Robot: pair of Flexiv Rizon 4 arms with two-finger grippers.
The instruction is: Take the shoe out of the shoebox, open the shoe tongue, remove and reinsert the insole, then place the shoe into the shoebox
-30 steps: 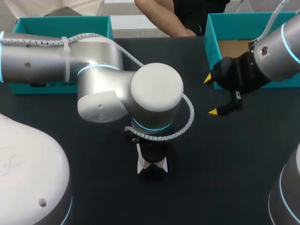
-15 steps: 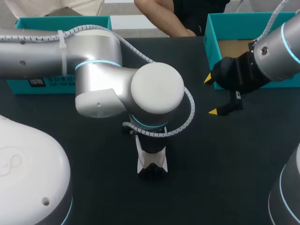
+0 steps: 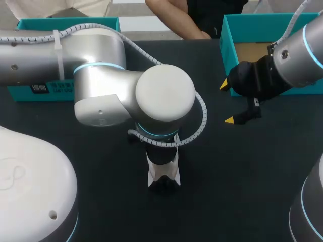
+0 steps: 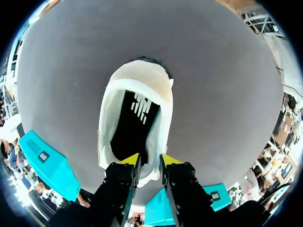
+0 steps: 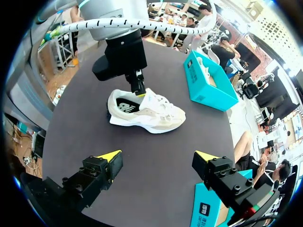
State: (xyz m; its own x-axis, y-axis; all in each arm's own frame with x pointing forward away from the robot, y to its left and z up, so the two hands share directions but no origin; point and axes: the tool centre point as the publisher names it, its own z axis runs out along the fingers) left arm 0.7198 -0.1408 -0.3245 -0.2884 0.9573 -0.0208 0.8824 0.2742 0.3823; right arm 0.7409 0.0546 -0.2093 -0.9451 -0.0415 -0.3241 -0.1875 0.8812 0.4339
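Note:
A white and beige shoe (image 5: pixel 151 111) lies on its sole on the black table; in the head view only its end (image 3: pixel 162 174) shows under my left arm. My left gripper (image 4: pixel 149 163) hangs over the shoe's tongue with its yellow-tipped fingers slightly parted and the tongue in the narrow gap. The black insole (image 4: pixel 135 123) lies inside the shoe. From the right wrist view the left gripper (image 5: pixel 138 87) stands at the tongue. My right gripper (image 3: pixel 226 102) hovers open by the teal shoebox (image 3: pixel 227 55), well away from the shoe.
A second teal box (image 3: pixel 65 24) stands at the table's back left, seen also beyond the shoe (image 5: pixel 208 87). My left arm's big elbow (image 3: pixel 161 98) covers the table's middle. A person's arm (image 3: pixel 174 17) rests at the far edge.
My left gripper's fingers have parted a little at the shoe's tongue, and the left arm has shifted slightly left. The right arm and the shoe have kept still.

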